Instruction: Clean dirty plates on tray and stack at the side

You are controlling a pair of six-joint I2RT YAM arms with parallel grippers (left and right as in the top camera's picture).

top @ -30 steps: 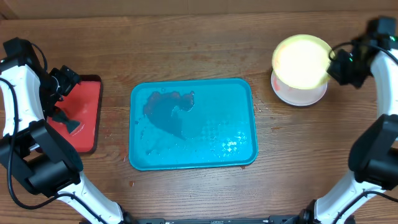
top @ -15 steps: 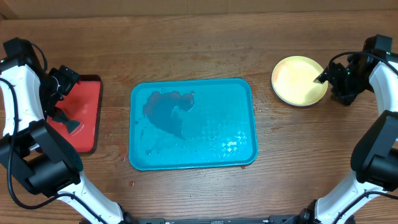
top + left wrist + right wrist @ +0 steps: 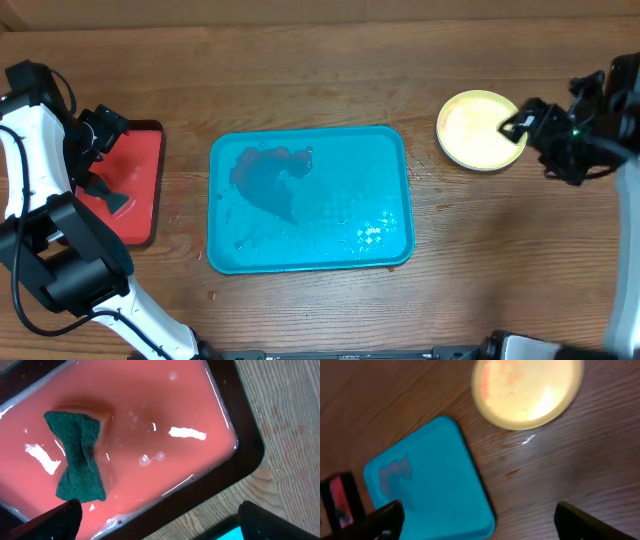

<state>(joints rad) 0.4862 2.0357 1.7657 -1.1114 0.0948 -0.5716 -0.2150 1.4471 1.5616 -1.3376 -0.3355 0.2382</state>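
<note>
Pincers: right gripper (image 3: 479, 522) is spread wide with nothing between its fingers. The left gripper (image 3: 162, 520) is equally wide and empty.
Below right gripper: bare wooden table (image 3: 570, 460), with the fingertips at the two lower corners of the wrist view.
Below left gripper: green sponge (image 3: 77, 460) at the left of the wrist view, lying in pink liquid inside the red tray (image 3: 247, 445), apart from both fingertips.
Plate: yellow-green plate (image 3: 527, 390) sits stacked on another plate at the top centre of the right wrist view and the upper right of the overhead frame. The right gripper is well clear of its right edge, not touching it. A faint reddish trace shows on its face.
Tray: teal tray (image 3: 350, 220) lies at the centre of the overhead frame, well apart from the plate. It carries no plate, only a dark smear in its upper left part.
Handling, plate: probably light, stiff plastic, likely slick if wet, and unlikely to break if dropped.
Hold, plate: take the raised rim with one finger above the lip and one below. The rim is shallow and gives little purchase.
Handling, sponge: probably soft and soaked, so it squashes under the fingers. Its narrow waist looks the easiest place to pinch.
</note>
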